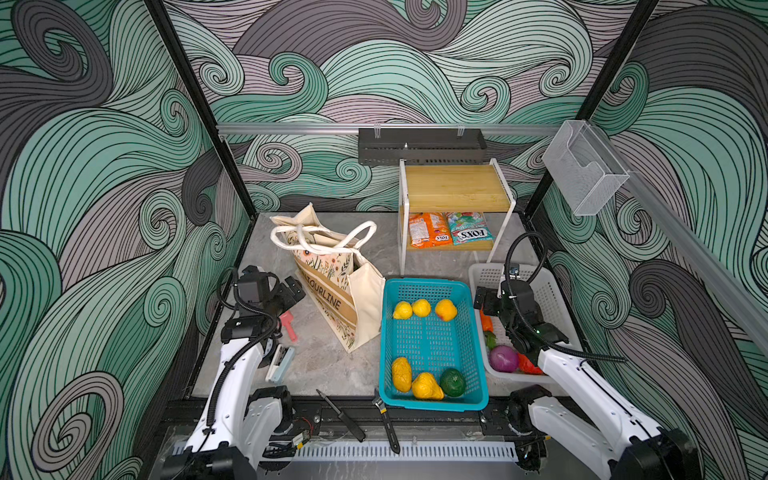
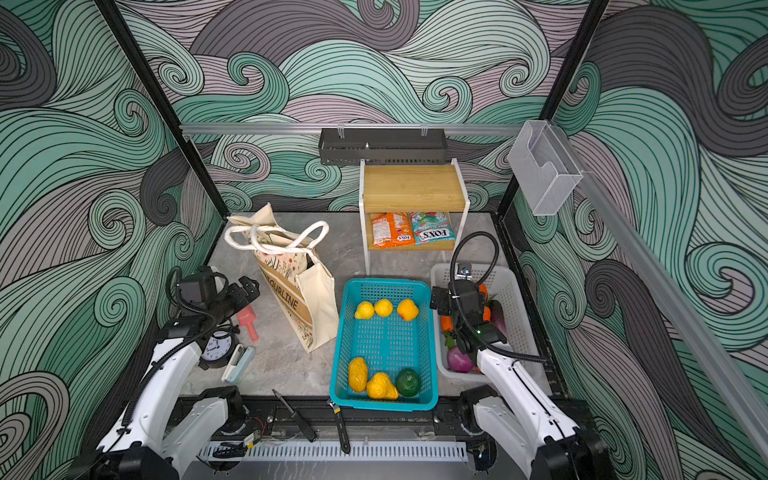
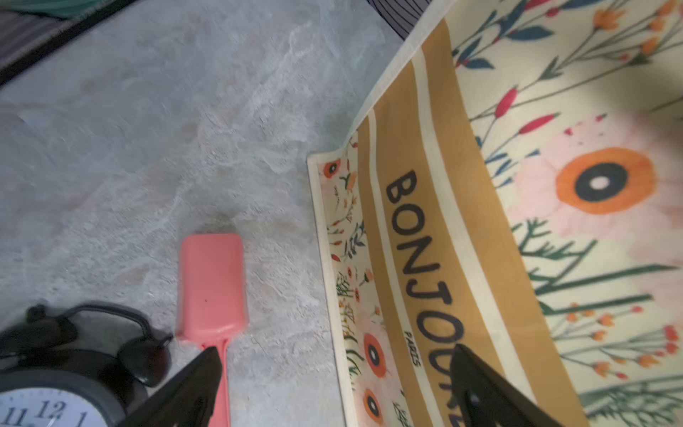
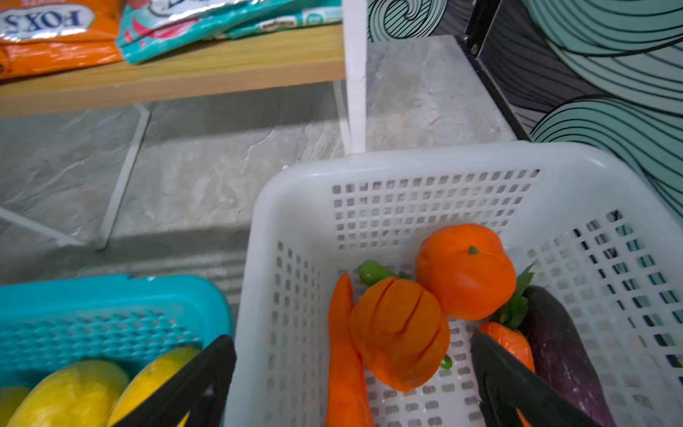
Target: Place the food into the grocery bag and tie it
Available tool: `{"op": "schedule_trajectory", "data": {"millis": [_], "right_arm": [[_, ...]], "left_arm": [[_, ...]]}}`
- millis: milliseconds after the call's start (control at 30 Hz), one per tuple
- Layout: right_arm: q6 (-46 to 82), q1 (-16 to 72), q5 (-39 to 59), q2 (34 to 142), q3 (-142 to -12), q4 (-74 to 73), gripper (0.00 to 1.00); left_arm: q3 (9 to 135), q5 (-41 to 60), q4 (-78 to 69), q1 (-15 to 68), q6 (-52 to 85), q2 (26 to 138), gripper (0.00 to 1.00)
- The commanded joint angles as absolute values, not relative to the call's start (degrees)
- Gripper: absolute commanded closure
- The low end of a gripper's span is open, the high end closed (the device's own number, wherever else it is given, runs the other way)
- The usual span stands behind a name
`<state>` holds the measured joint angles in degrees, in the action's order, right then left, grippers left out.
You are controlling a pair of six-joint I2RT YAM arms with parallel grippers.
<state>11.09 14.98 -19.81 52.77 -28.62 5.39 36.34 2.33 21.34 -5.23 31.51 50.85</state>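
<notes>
On the grey stone-look table (image 1: 324, 370), a bit left of the middle, the grocery bag (image 1: 368, 291) is standing up. It's cream canvas with a tan lettered band, and its thick white handles (image 1: 365, 227) flop over the open mouth. The inside is too dark to make out. None of the food on show is in it. The yellow fruit (image 1: 421, 308) and a green fruit (image 1: 453, 382) sit in the teal basket (image 1: 428, 283) on the bag's right, so close you can't tell if bag and basket touch. Next over is the white basket (image 1: 482, 270), holding an orange (image 4: 465, 270), a ribbed pumpkin (image 4: 399, 332), a carrot (image 4: 343, 351), a dark eggplant (image 4: 561, 351) and a purple onion (image 1: 503, 358). The orange packet (image 1: 428, 230) and teal packet (image 1: 469, 227) lie side by side on the lower shelf of the little white rack (image 1: 404, 216) at the back.

The left gripper (image 1: 296, 291) hangs just beside the bag's printed face, fingers spread wide with nothing between them. In the left wrist view one finger sits in front of the tan band and the other over the handle of a pink scoop (image 3: 212, 281). The right gripper (image 1: 482, 301) hovers at the white basket's edge nearest the teal one, fingers wide apart too and empty. A black alarm clock (image 2: 216, 347) sits by the scoop near the left arm. A knife (image 1: 340, 415) and a wrench (image 1: 386, 419) lie across the table's front edge.
</notes>
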Motion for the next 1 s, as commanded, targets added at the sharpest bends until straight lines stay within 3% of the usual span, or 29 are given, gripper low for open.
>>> {"op": "schedule_trajectory", "data": {"millis": [0, 267, 500, 967], "right_arm": [[6.8, 13.7, -23.0, 53.7, -26.7, -6.5, 0.01], [1.7, 9.2, -23.3, 59.7, -18.7, -24.1, 0.01], [0.9, 7.2, -23.7, 70.1, -19.8, -34.5, 0.01], [-0.2, 4.0, -13.4, 86.2, -20.0, -52.6, 0.00]], "left_arm": [[35.3, -11.5, 13.4, -1.7, 29.7, 51.7, 0.04], [33.6, -19.8, -0.1, 1.3, 16.4, 65.2, 0.04], [27.2, -19.5, -18.5, 0.8, 7.5, 66.3, 0.01], [23.3, -2.4, -41.9, -6.8, 6.5, 84.5, 0.01]]}}
